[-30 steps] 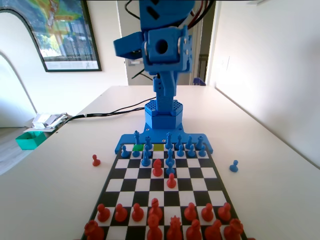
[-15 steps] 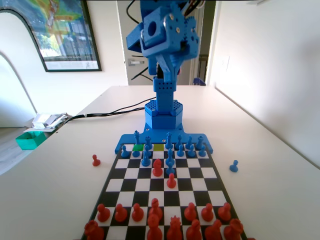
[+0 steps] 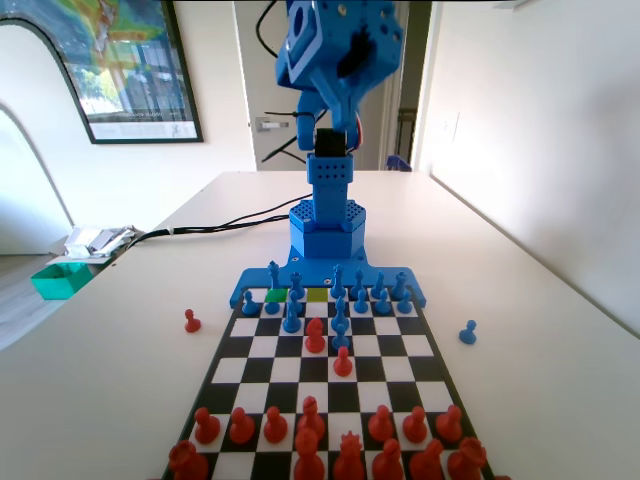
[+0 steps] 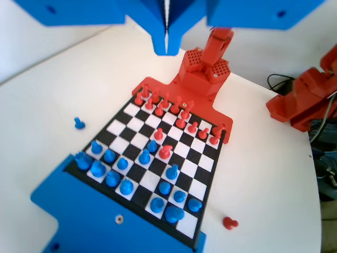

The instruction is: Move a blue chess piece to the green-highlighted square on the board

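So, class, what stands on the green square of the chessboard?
A tall blue piece stands on the green square, and a blue pawn in front covers part of it.

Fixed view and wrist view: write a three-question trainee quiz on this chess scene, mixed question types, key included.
1. True or false: the blue arm's two-finger gripper is shut, high above the flat black-and-white chequered chessboard.
2. In the fixed view, what stands on the green-highlighted square? A) red piece B) blue piece C) nothing
3. What colour is the small plastic pawn lying off the board's right side in the fixed view?

Key: 1 true; 2 B; 3 blue.
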Motion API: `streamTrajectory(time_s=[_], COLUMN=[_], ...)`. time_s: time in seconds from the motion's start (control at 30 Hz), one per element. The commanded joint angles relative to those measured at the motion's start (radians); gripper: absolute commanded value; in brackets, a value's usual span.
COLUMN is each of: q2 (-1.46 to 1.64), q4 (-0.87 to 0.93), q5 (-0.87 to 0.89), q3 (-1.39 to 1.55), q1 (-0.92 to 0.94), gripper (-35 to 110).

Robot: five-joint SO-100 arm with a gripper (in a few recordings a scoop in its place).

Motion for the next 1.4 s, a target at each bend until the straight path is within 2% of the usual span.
streamTrajectory(time_s=[0.0,0.43,0.8,1.37], q2=[0.100,0.380,0.563,0.623], q4=[0.069,0.173,0.064,0.031], q5=[0.041,0.195,0.244,0.247], q3=[-0.091,0.023,0.219,0.235], q1=[-0.009,0.014,0.023,0.061], gripper=[1,1,1,2])
